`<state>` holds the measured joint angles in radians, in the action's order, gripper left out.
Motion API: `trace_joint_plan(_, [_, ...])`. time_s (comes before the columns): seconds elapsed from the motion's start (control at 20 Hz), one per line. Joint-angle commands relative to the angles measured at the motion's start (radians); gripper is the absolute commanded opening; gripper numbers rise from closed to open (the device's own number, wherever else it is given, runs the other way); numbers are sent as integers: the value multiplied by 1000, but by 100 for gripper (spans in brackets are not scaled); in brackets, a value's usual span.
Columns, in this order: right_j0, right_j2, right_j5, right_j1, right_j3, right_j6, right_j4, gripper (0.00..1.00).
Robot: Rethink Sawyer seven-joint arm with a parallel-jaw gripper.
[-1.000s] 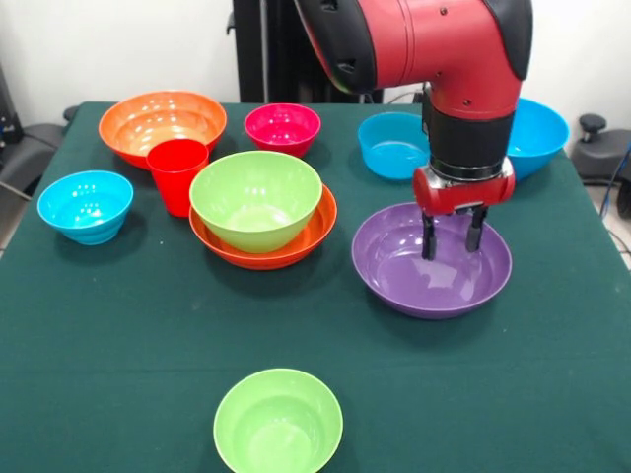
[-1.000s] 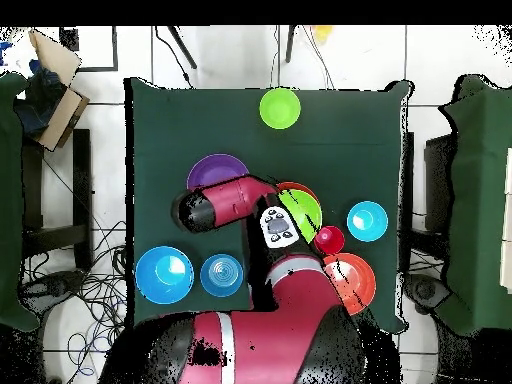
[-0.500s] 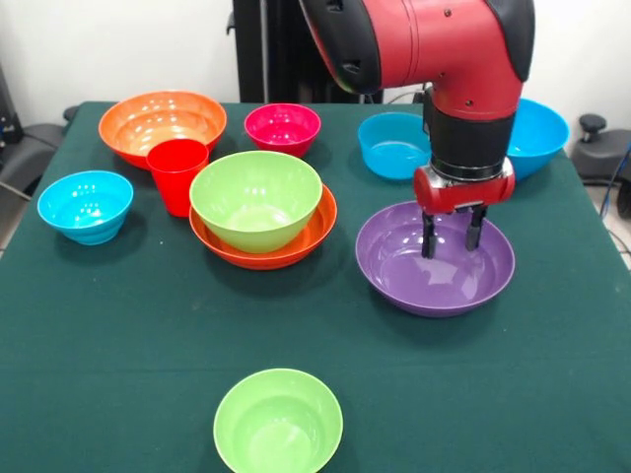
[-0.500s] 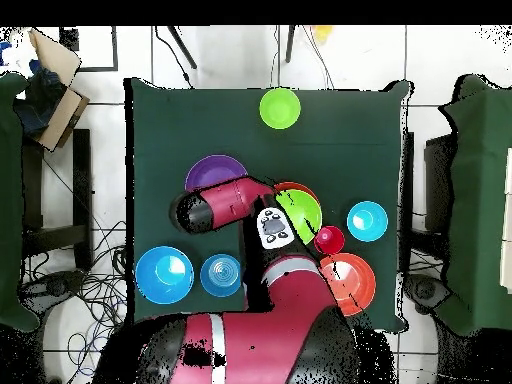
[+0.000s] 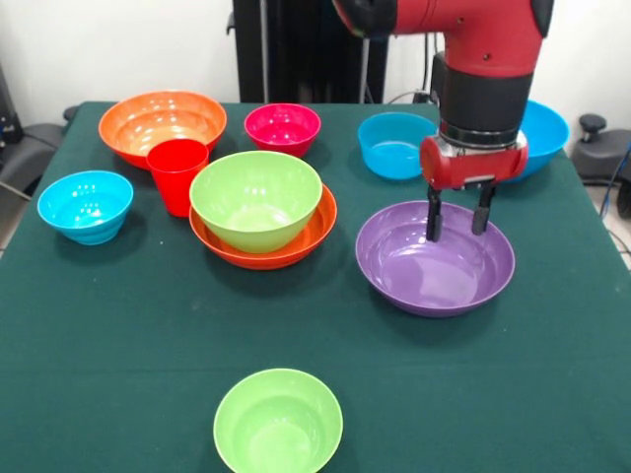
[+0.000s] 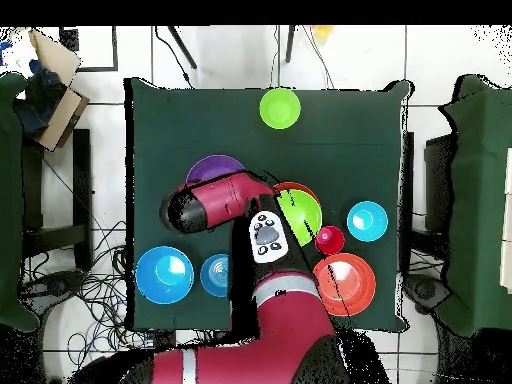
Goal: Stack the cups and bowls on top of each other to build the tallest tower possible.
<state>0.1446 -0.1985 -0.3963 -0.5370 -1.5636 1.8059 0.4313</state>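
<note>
My gripper (image 5: 455, 229) hangs open and empty just above the far part of the wide purple bowl (image 5: 424, 284). In the overhead view the arm (image 6: 215, 205) hides the gripper and part of the purple bowl (image 6: 213, 166). The tower is a green bowl (image 5: 256, 195) nested in a wide orange bowl (image 5: 301, 246) at the table's middle. Just left of the tower stands the red cup (image 5: 177, 172), upright. A second green bowl (image 5: 278, 422) sits alone near the front edge.
Another orange bowl (image 5: 163, 120) and a magenta bowl (image 5: 283, 126) sit at the back left. One blue bowl (image 5: 86, 205) is at the left edge. Two blue bowls (image 5: 392, 146) (image 5: 547, 133) lie behind the gripper. The table is covered with a green cloth (image 5: 118, 325).
The gripper has lifted out of the purple bowl and drifted slightly right, still open. The purple bowl shifted a little to the right.
</note>
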Motion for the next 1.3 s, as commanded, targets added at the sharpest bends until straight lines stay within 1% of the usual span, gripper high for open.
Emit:
trace_joint_plan(0.05, [-17, -9, -75, -23, -24, 67, -14, 100])
trace_joint_plan(0.4, [-25, -8, -27, 26, 5, 71, -7, 100])
trace_joint_plan(0.45, [-29, -11, -14, 40, 16, 70, -3, 100])
trace_joint_plan(0.6, [-47, -7, -2, 50, 32, 79, -1, 100])
trace_joint_plan(0.9, [-100, 25, 2, 42, 10, 146, -34, 100])
trace_joint_plan(1.1, [-139, 47, 10, 54, 27, 178, -55, 100])
trace_joint_plan(1.2, [-148, 52, 24, 71, 42, 178, -63, 100])
trace_joint_plan(1.3, [-141, 45, 42, 94, 56, 161, -68, 100])
